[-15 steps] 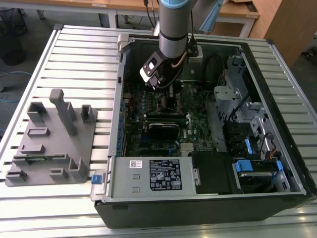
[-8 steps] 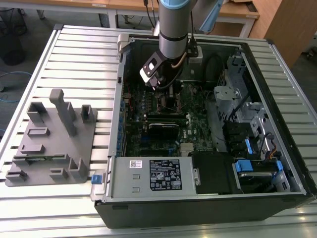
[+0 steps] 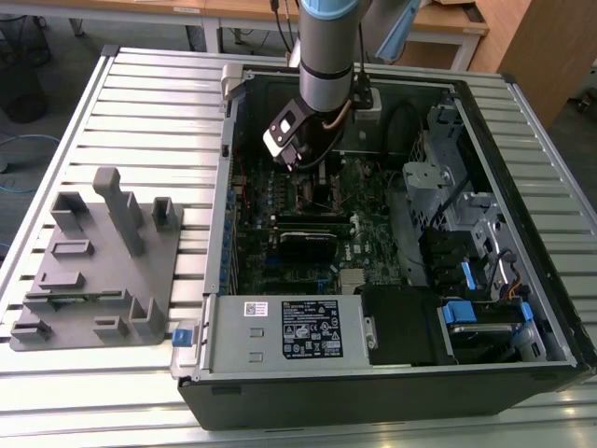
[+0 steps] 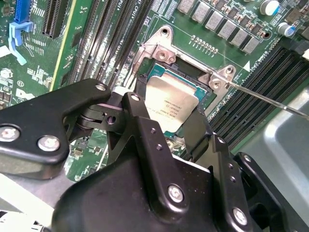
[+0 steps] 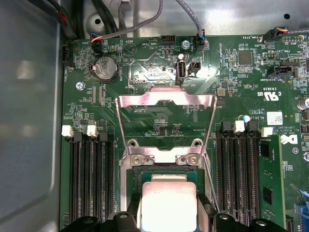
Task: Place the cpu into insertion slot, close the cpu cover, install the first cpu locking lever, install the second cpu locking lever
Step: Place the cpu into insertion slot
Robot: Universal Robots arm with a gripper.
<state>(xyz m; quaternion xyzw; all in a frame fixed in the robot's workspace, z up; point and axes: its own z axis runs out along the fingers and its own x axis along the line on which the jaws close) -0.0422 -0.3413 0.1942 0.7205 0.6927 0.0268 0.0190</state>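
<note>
gripper (image 4: 169, 116) clamped on the cpu (image 4: 170, 99) by two opposite edges, chip sits low over the insertion slot (image 4: 187, 66), can't tell if it's seated. cpu cover (image 5: 166, 99) hinged open, standing clear of the socket. thin lever rod (image 4: 270, 102) angles out just beside the socket. memory slots (image 5: 89, 179) close on both flanks. exterior view: arm is down inside the open pc case (image 3: 373, 397), black card (image 3: 308, 245) near the socket, grey fixture plate (image 3: 93, 271) on the table at the exterior view's left

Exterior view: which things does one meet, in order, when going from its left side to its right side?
Grey holder plate with upright blocks → blue tab → the gripper → silver metal cage.
</note>
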